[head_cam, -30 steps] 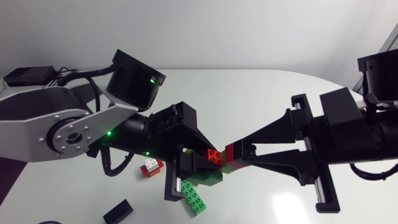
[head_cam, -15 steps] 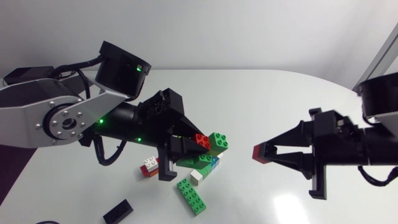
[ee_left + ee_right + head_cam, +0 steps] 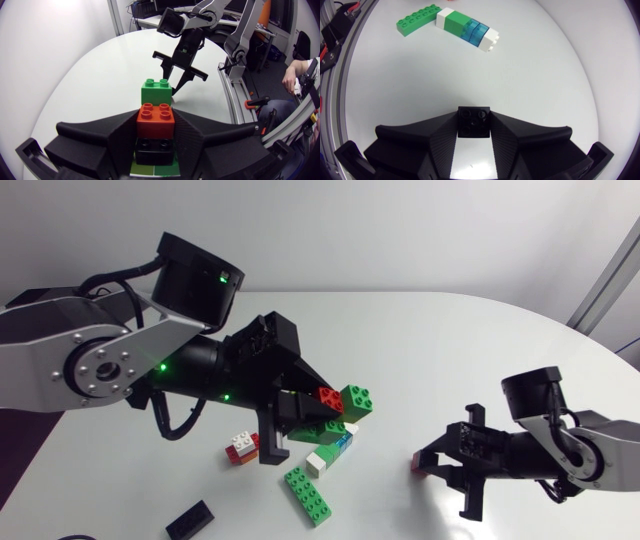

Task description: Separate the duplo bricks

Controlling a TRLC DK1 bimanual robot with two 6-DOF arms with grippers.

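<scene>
- Head view: your left claw (image 3: 305, 418) pinches a stack of green, red and black plastic duplo bricks (image 3: 338, 405) above the white counter (image 3: 450, 340). Your right claw (image 3: 428, 465), well apart and low over the counter, is clamped on a small red plastic brick (image 3: 417, 464) joined to a black one. That pair still needs splitting, so the job appears partly done. Under the stack lie a long green plastic brick (image 3: 308, 495), loose, and a small red-and-white brick cluster (image 3: 243, 447) that seems unsplit.
- Left wrist view: the stack sits between the left claw's (image 3: 155, 132) fingers, gripped from both sides. Its square green brick (image 3: 156, 91) is at the far end, the red brick (image 3: 155, 112) next, and the black brick (image 3: 154, 150) deepest in the grip. All three read as joined. The right claw (image 3: 179, 67) hangs ahead, well apart.
- Right wrist view: the right claw (image 3: 474, 127) is closed on the joined pair (image 3: 473, 120), which shows its black brick here and is held at the fingertips. Ahead on the counter (image 3: 530, 75), the long green brick (image 3: 417, 21) lies just beside a joined row of white, green, clear-blue and white bricks (image 3: 467, 29). You have more left to separate.
</scene>
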